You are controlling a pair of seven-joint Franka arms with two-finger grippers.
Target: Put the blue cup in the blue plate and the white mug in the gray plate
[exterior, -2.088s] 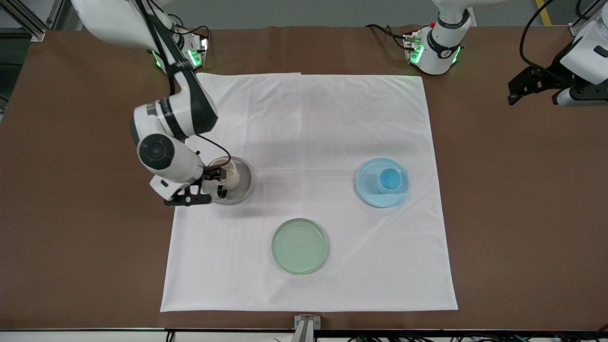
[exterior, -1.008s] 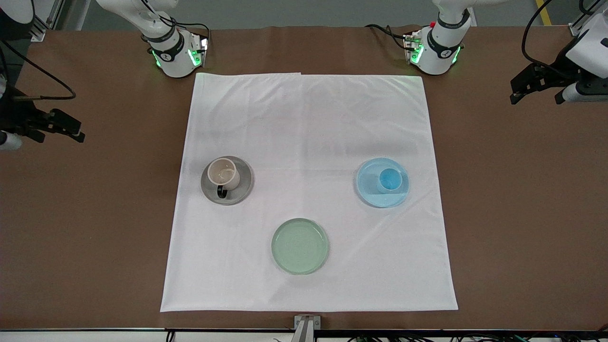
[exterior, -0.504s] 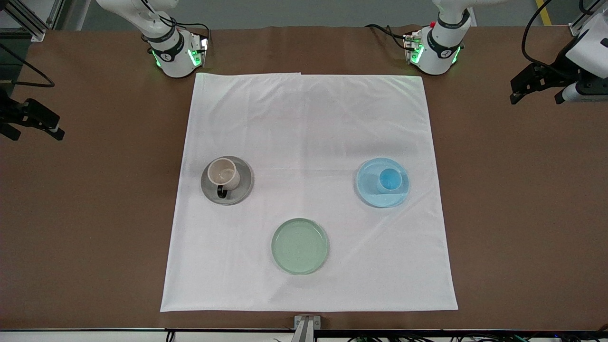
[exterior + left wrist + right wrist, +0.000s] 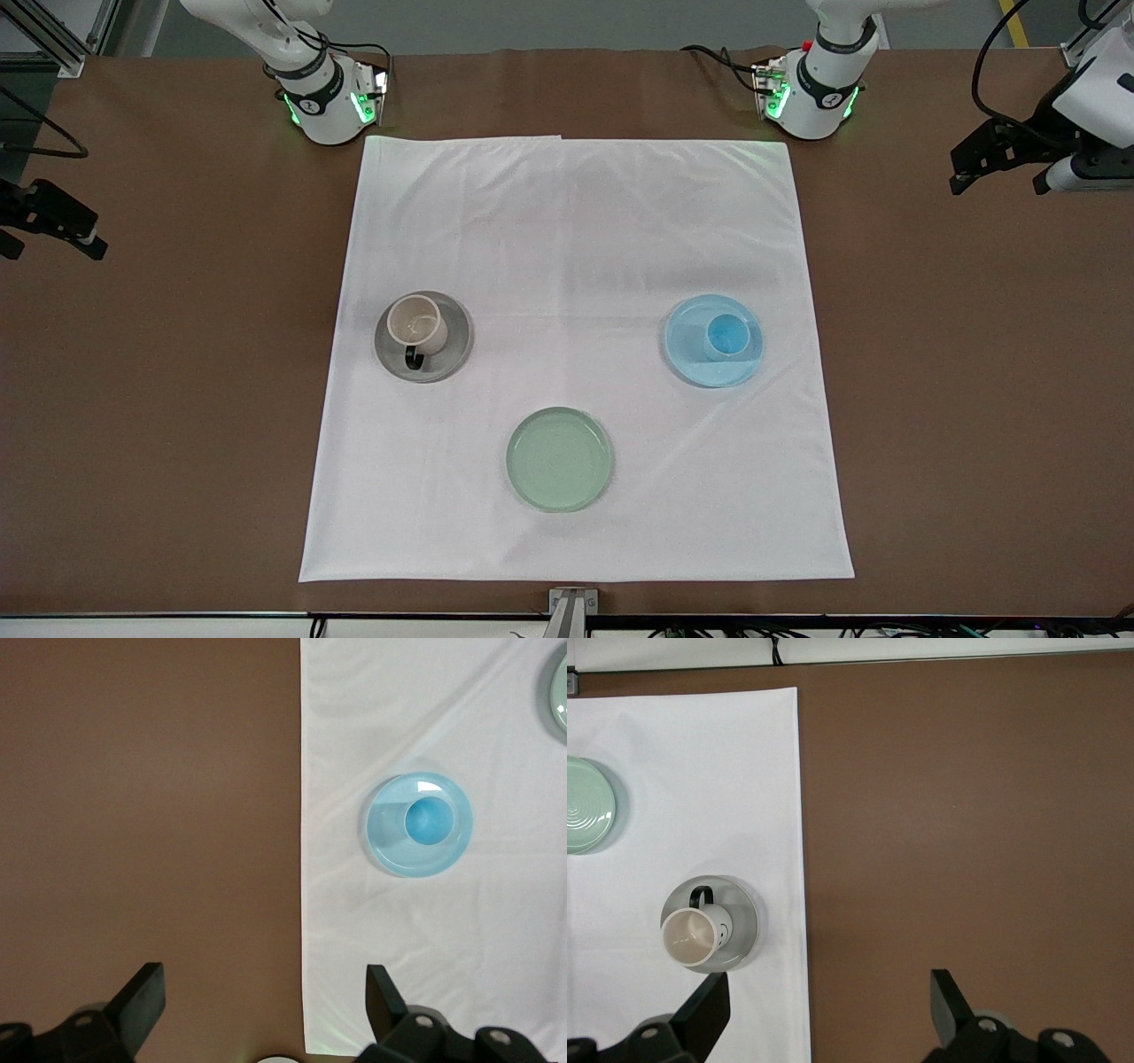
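Note:
The white mug [image 4: 415, 324] with its black handle stands upright on the gray plate [image 4: 454, 341], toward the right arm's end of the white cloth. It also shows in the right wrist view [image 4: 689, 936] on the gray plate [image 4: 741, 920]. The blue cup [image 4: 727, 336] stands upright on the blue plate [image 4: 689, 356], toward the left arm's end. The left wrist view shows the cup [image 4: 430, 819] on the plate [image 4: 392, 850] too. My right gripper [image 4: 49, 246] is open and empty over bare table. My left gripper [image 4: 1001, 173] is open and empty over bare table. Both [image 4: 263, 997] [image 4: 828, 1001] are well away from the plates.
A pale green plate [image 4: 559, 459] lies empty on the cloth [image 4: 576, 230], nearer to the front camera than the other two plates. The cloth covers the middle of the brown table [image 4: 177, 399]. The arm bases stand at the table's back edge.
The right gripper let go of the white mug, leaving it on the gray plate, and drew back to the table's end. The left arm has hardly moved.

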